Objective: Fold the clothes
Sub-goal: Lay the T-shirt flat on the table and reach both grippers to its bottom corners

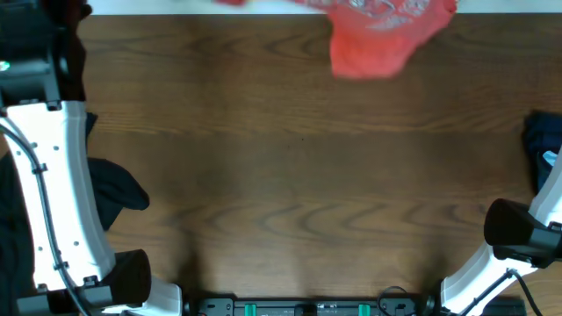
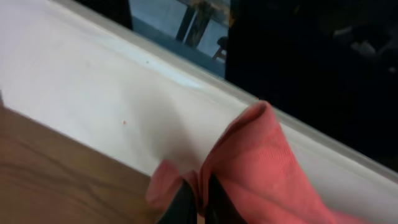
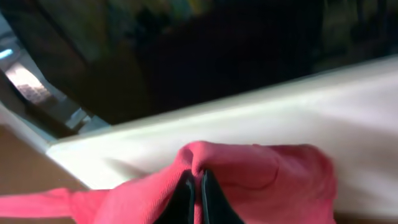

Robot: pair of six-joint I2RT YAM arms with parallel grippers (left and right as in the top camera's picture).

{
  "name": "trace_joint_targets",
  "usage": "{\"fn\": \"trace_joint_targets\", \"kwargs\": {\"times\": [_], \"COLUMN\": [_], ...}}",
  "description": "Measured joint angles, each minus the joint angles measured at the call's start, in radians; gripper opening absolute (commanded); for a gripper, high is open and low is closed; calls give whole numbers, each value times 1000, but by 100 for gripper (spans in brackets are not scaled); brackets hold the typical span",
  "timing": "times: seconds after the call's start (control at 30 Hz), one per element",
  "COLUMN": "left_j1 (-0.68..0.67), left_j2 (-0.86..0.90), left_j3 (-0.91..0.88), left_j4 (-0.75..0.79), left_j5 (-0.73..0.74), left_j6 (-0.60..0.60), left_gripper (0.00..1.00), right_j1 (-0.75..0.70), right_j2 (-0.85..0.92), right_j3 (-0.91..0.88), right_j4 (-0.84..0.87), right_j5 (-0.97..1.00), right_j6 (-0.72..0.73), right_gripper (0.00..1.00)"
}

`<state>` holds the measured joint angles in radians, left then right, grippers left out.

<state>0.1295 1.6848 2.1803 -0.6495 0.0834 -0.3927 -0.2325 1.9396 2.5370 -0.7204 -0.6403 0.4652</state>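
Soft coral-red fabric T-shirt (image 1: 379,46): held up bunched above far edge of brown wooden table (image 1: 290,202). Left gripper (image 2: 199,200), right gripper (image 3: 195,190): both pinching closed on thin folds. Risk: shallow pinches slipping, shirt dropping beyond edge.

Robot lab bench: wooden table (image 1: 299,175) (white robot arm (image 1: 53,202) mounted).
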Motion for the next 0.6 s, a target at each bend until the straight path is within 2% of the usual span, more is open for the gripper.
{"fn": "trace_joint_targets", "kwargs": {"times": [0.1,0.13,0.17,0.2,0.27,0.3,0.37,0.43,0.47,0.57,0.6], "left_j1": [3,3,4,5,10,13,17,18,18,18,18], "left_j2": [7,13,22,37,73,94,144,200,228,291,303], "left_j3": [3,4,7,10,13,13,12,8,6,-1,-6], "left_j4": [-81,-107,-140,-186,-259,-288,-342,-378,-394,-423,-425], "left_j5": [11,15,19,24,42,55,82,111,124,150,156], "left_j6": [0,0,2,-2,-7,-6,-15,-8,-8,-7,-6], "left_gripper": [6,12,36,49,49,41,8,6,6,9,17], "right_j1": [0,0,0,1,4,6,14,33,44,83,93], "right_j2": [11,18,30,45,93,119,175,236,265,328,336], "right_j3": [1,3,6,8,11,11,11,8,7,2,1], "right_j4": [-115,-154,-209,-262,-364,-402,-464,-506,-521,-543,-545], "right_j5": [0,3,4,4,12,16,25,35,39,58,64], "right_j6": [-27,-39,-54,-70,-118,-140,-192,-233,-246,-280,-285], "right_gripper": [1,1,6,18,21,18,5,1,4,23,27]}}
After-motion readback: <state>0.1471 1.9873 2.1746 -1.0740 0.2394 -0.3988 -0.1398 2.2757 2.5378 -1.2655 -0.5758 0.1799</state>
